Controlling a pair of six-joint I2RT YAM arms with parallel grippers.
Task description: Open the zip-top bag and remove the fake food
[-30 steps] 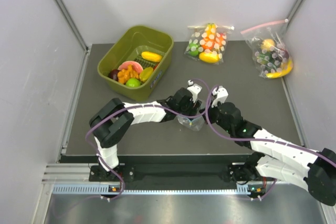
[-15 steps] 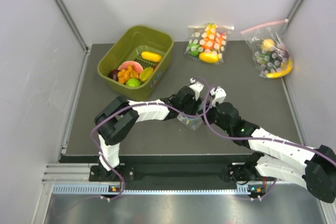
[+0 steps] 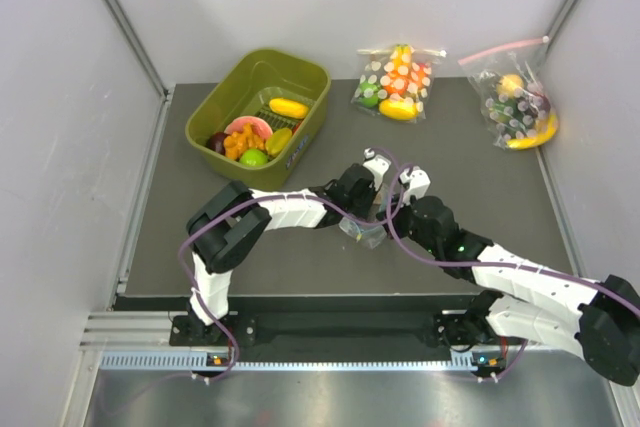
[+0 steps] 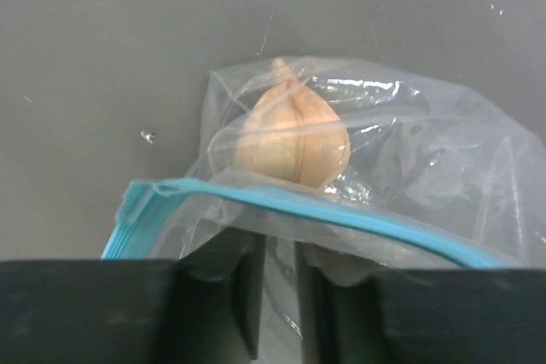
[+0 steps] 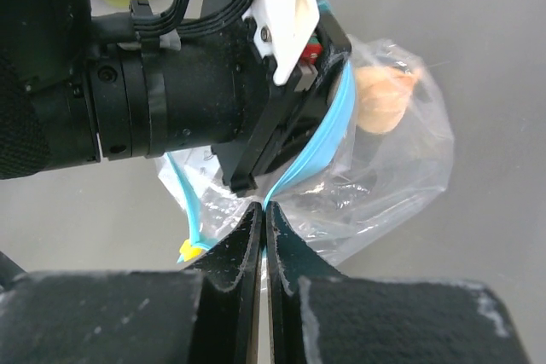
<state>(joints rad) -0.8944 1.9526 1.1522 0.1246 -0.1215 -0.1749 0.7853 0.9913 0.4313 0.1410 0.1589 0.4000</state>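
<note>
The zip-top bag (image 3: 362, 236) lies mid-table, clear with a light-blue zip strip (image 4: 341, 215). Inside it sits one beige garlic-shaped piece of fake food (image 4: 292, 138), also visible through the plastic in the right wrist view (image 5: 382, 100). My left gripper (image 3: 364, 213) reaches the bag's mouth from the left. Its fingers (image 4: 249, 287) stand close together with the bag's film between them, under the strip. My right gripper (image 5: 263, 210) comes from the right and is shut on the bag's edge right on the strip (image 5: 320, 147). The two wrists almost touch.
An olive bin (image 3: 300, 82) with toy fruit stands at the back left. Two white-dotted bags of toy food lie at the back: one in the middle (image 3: 395, 82), one at the right (image 3: 520, 102). Enclosure walls border the table.
My left gripper's jaws have closed from wide apart onto the bag's film, and the left arm has shifted slightly right. The right gripper stayed shut on the bag.
</note>
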